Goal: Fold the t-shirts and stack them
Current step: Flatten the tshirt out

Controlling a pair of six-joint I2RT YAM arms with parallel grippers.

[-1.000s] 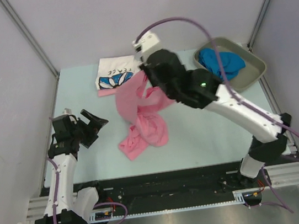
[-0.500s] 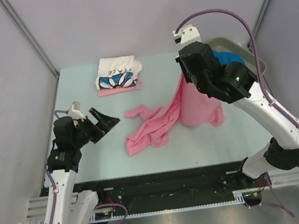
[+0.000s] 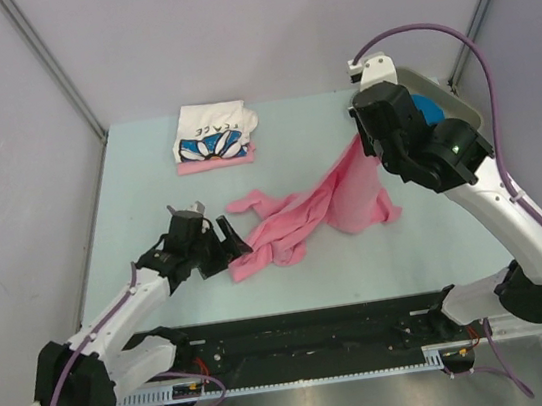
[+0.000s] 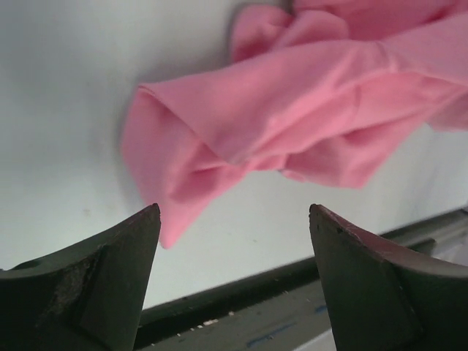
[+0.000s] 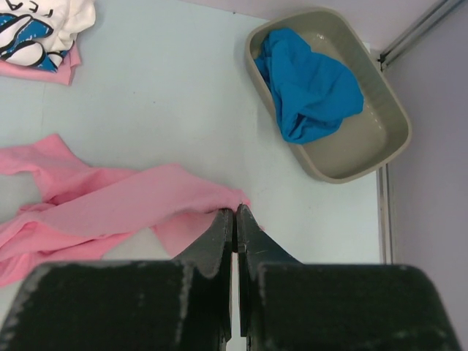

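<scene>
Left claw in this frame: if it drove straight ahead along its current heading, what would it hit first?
Most likely the bunched end of the pink t-shirt, lying on the table directly ahead of the open left claw. How much gap remains is hard to judge.

T-shirts: four.
- Pink, two: loose pink shirt (image 3: 293,218) at table centre; lower pink shirt (image 3: 213,163) at 11 o'clock.
- White, one: white printed shirt (image 3: 210,131), on top of the lower pink.
- Blue, one: blue shirt (image 5: 311,84) at 2 o'clock.

Trays: one, the tray (image 5: 365,142) holding the blue.

Grippers: two, left gripper (image 4: 232,216) and right gripper (image 5: 234,219).
</scene>
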